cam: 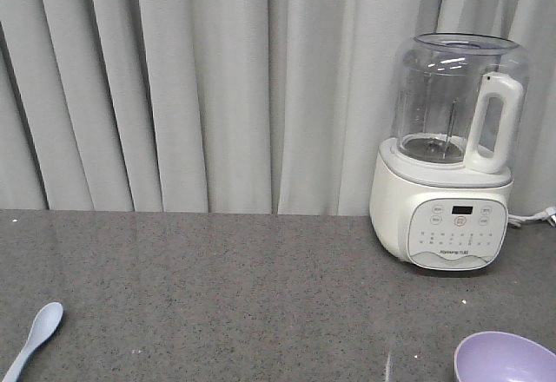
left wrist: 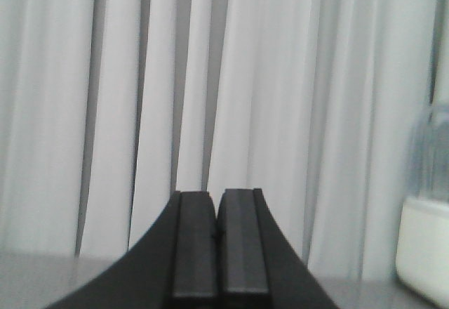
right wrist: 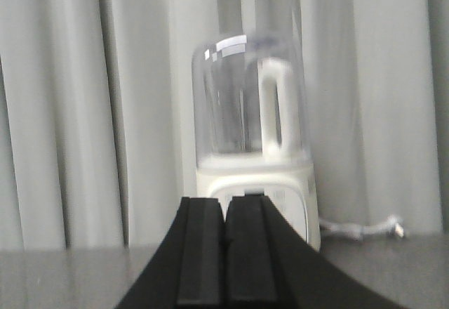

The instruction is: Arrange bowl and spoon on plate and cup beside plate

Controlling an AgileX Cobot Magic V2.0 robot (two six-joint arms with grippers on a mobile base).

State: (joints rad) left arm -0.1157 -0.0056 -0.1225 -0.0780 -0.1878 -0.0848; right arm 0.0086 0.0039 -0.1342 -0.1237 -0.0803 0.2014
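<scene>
the spoon lies on the grey speckled surface at the front left, partly cut off by the frame edge; the lavender bowl sits at the front right corner, only its far part showing, well apart from the spoon. a white blender with a clear jug stands behind the bowl, before a pale curtain. the left gripper has its pads pressed together, holding nothing; the right gripper is likewise pressed together and faces the blender

Left gripper matte black, two flat rectangular jaws, curved shoulders flaring outward below, right gripper of identical black build
</scene>
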